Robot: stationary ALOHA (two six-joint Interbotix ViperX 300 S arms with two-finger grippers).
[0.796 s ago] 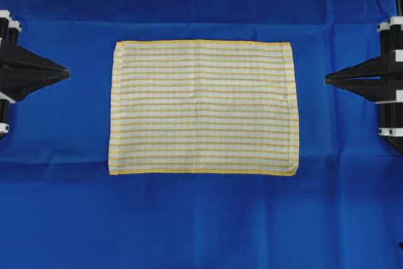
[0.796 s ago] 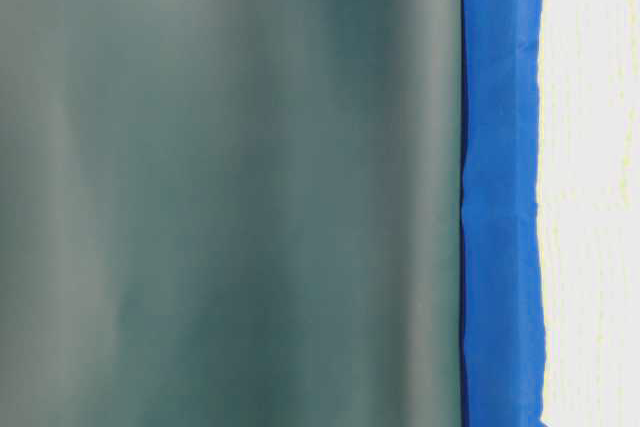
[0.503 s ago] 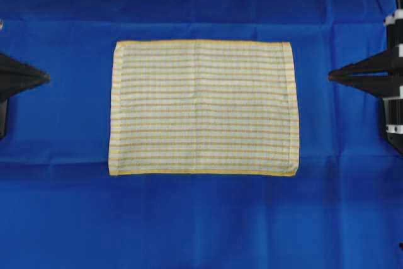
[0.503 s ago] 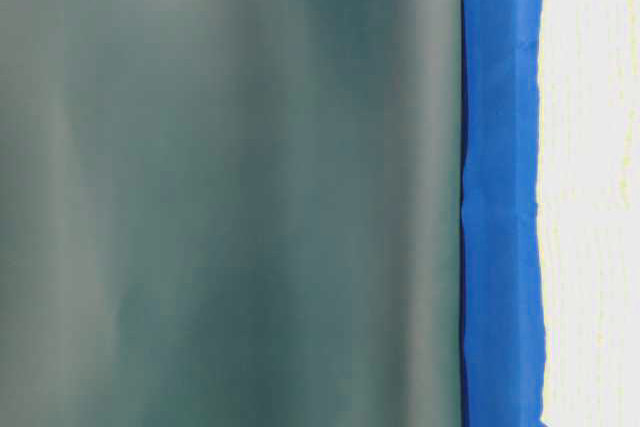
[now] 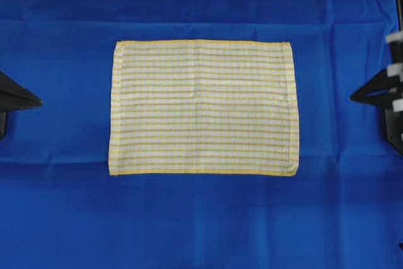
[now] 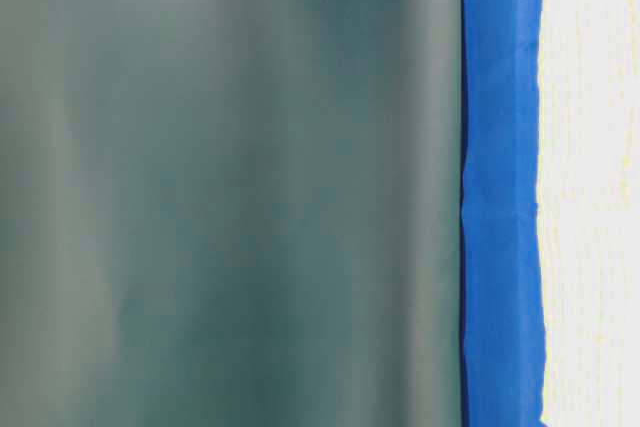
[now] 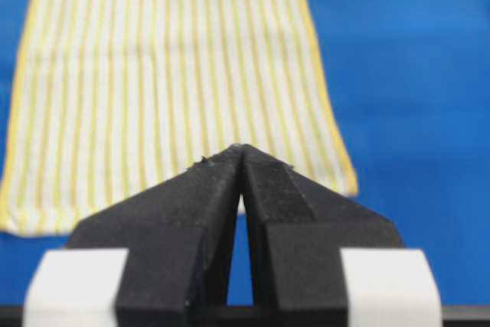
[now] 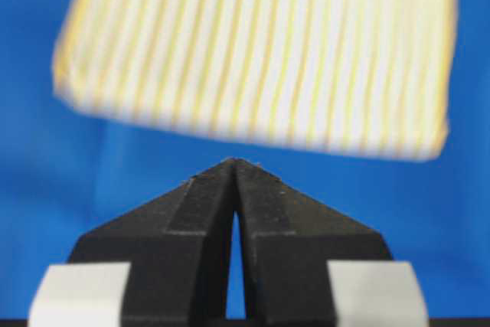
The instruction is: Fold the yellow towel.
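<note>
Both end effectors have drawn back toward the picture's side edges, away from the thin rectangular yellow-and-white striped towel point(image 5: 203, 108), which has not shifted. It lies flat and unfolded on the plain blue cloth point(image 5: 201, 218).

Left end effector point(image 7: 241, 148) and right end effector point(image 8: 233, 161): tips pressed together, holding nothing.

Folding seems unstarted. Next, each must part its tips and reach a towel corner.

One towel, two end effectors.
</note>
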